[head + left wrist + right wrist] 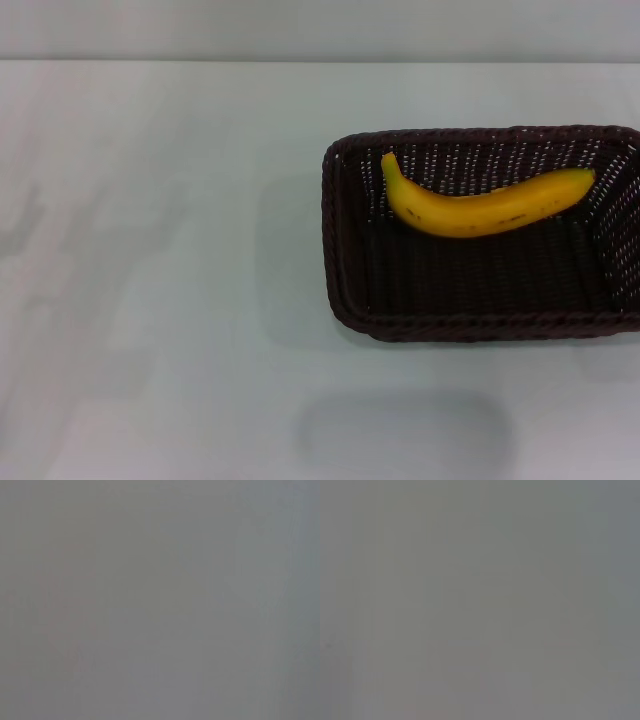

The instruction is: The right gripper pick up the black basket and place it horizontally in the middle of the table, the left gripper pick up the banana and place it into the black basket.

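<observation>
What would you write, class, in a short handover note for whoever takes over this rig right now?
Claws: neither the left nor the right claw shows in any view; both wrist views show only blank grey.
Things: the black basket lies lengthwise on the table, on the right side, running past the head view's right edge. The banana lies inside it, near the far wall.
Done: banana in basket.
Left: basket sits right of the middle; check whether to centre it.
</observation>
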{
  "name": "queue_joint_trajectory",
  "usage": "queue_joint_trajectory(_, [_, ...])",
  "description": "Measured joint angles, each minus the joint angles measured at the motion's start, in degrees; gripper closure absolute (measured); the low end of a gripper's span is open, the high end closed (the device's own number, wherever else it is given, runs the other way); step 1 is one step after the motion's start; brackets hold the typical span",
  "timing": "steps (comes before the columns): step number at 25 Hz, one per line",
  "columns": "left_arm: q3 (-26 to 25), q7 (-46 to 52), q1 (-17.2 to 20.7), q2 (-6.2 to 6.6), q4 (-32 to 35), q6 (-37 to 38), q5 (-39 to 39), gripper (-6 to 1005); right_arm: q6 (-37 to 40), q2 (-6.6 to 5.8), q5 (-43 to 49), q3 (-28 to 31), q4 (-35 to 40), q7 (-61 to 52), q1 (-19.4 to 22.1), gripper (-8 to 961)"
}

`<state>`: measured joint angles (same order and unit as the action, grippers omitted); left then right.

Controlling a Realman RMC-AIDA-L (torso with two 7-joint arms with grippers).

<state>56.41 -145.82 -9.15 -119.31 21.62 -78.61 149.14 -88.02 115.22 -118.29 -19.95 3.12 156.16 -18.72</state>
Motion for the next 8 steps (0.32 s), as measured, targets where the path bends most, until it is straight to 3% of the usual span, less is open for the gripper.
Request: queue_joint_trajectory(8, [-0.08,-3.57,-0.17,0.01,-0.35,0.52,4.47,111,0.71,0.00,-0.13,0.11,0.41,0.33,-0.56,81])
